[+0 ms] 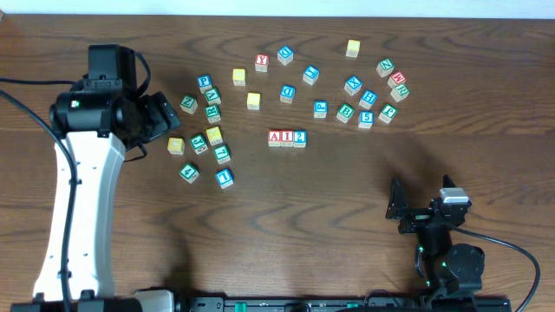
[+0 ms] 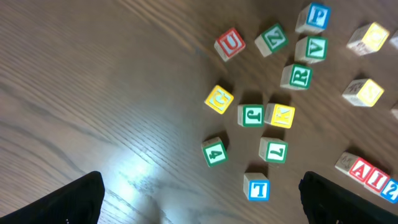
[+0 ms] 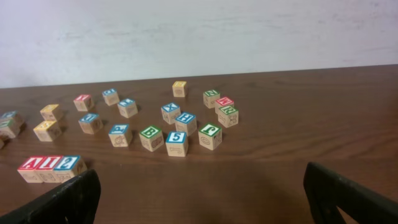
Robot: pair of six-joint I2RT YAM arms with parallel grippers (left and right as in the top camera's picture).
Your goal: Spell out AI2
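Note:
The red "A" cube (image 1: pixel 275 137), the red "I" cube (image 1: pixel 287 137) and the blue "2" cube (image 1: pixel 299 137) stand touching in a row at the table's middle, reading AI2. The same row shows at the right edge of the left wrist view, "A" (image 2: pixel 362 168), "I" (image 2: pixel 377 178), "2" (image 2: pixel 392 188), and low on the left of the right wrist view, "A" (image 3: pixel 32 165), "I" (image 3: pixel 50 165), "2" (image 3: pixel 68 164). My left gripper (image 1: pixel 165 120) (image 2: pixel 202 205) hangs open over loose cubes left of the row. My right gripper (image 1: pixel 397 208) (image 3: pixel 205 199) is open near the front right, holding nothing.
Several loose cubes lie left of the row, among them a blue "1" (image 1: pixel 225 178) and a green "4" (image 2: pixel 214 152). More cubes are scattered behind and to the right, including a red "Y" (image 1: pixel 261 61) and a blue "5" (image 3: pixel 176 142).

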